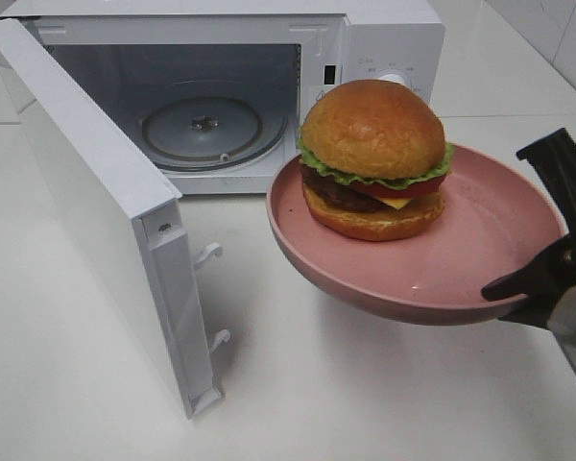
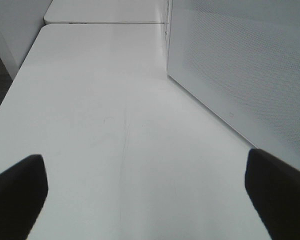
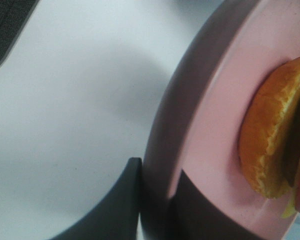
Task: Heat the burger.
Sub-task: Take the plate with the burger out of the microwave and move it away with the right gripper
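1. Right claw [image 1: 538, 288] clamped on the near rim of the pink plate [image 1: 480, 240], plate held up off the white desk [image 1: 365, 403].
2. Burger [image 1: 372, 158] sits on the plate, toward its far side, in front of the microwave [image 1: 269, 58].
3. Microwave door [image 1: 96, 202] swung wide open; glass turntable [image 1: 202, 123] bare inside.
4. Left claw [image 2: 145, 195] spread wide, gripping nothing, low over the desk beside the door.

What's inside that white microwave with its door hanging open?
Inside the white microwave only a round glass turntable shows, nothing on it. The raised pink plate and glossy burger cover its right corner.
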